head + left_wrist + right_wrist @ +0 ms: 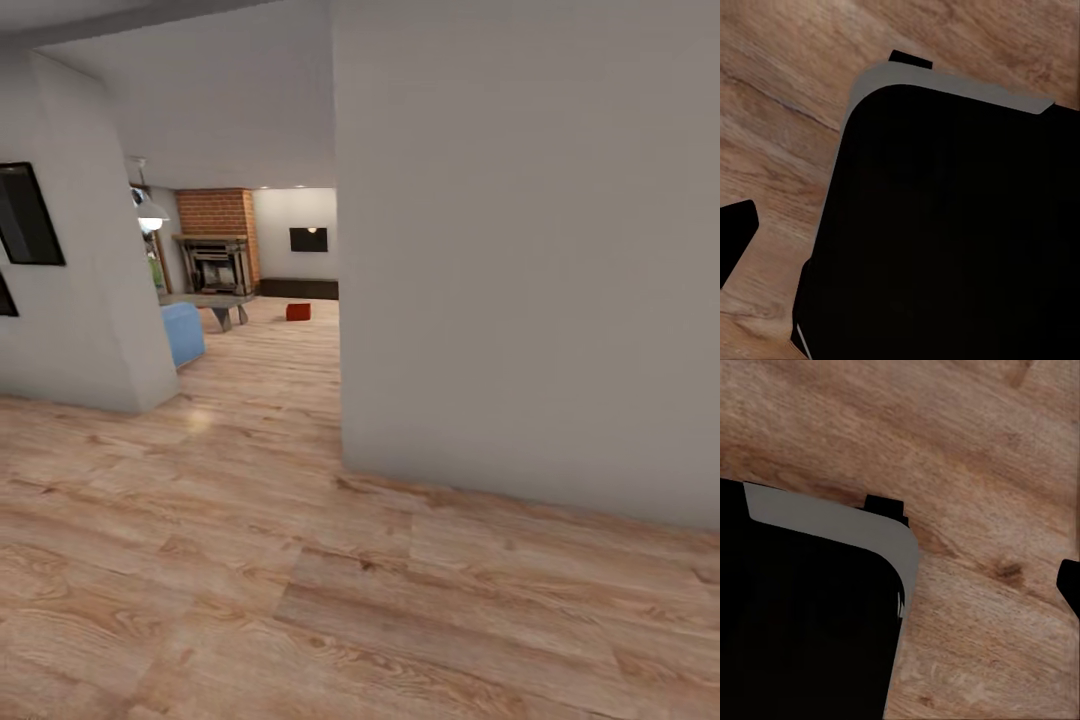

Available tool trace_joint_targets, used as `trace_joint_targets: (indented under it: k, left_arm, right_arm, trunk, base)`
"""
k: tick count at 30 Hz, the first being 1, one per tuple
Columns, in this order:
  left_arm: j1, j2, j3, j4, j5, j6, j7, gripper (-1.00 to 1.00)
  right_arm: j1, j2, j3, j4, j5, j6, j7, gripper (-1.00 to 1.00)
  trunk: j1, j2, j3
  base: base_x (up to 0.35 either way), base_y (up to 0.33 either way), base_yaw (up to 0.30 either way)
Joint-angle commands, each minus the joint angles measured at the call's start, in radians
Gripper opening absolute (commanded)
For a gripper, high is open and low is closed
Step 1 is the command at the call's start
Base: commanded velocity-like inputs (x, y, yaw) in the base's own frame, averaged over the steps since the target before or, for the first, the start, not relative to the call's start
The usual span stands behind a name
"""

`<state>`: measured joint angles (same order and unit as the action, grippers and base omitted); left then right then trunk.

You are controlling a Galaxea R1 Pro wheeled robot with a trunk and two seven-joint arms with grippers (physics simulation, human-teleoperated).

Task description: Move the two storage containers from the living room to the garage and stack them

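Heading toward living room; one storage container [298, 312] on wood floor [300, 560] beyond wall corner [340, 440], beside grey bench [215, 300]. Claw states impossible to tell.

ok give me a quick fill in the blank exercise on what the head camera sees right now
1. The red-orange storage container sits on the ____ floor far down the passage.
2. Behind the container, against the far wall, stands a ____ fireplace.
3. The edge of a sofa showing past the left wall corner is ____ in colour.
4. The white pendant lamp hangs ____ the sofa.

Missing words: wood; brick; blue; above
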<state>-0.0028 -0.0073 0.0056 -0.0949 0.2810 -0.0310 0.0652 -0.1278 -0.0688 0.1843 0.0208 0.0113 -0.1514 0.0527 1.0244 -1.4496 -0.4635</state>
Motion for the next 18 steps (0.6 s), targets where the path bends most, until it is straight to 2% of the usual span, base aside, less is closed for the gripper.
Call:
trace_joint_targets:
  k: [1,18]
  left_arm:
    - [0.0,0.0,0.0,0.0,0.004,-0.003,0.003,1.0]
    - [0.0,0.0,0.0,0.0,0.004,-0.004,0.002,1.0]
  right_arm:
    - [-0.001,0.0,0.003,0.002,0.001,-0.005,0.003,1.0]
    - [-0.001,0.0,0.003,0.002,0.001,-0.005,0.003,1.0]
  trunk:
    - [0.001,0.0,-0.001]
    - [0.001,0.0,-0.001]
  base:
    - [0.324,0.0,0.274]
    - [0.323,0.0,0.274]
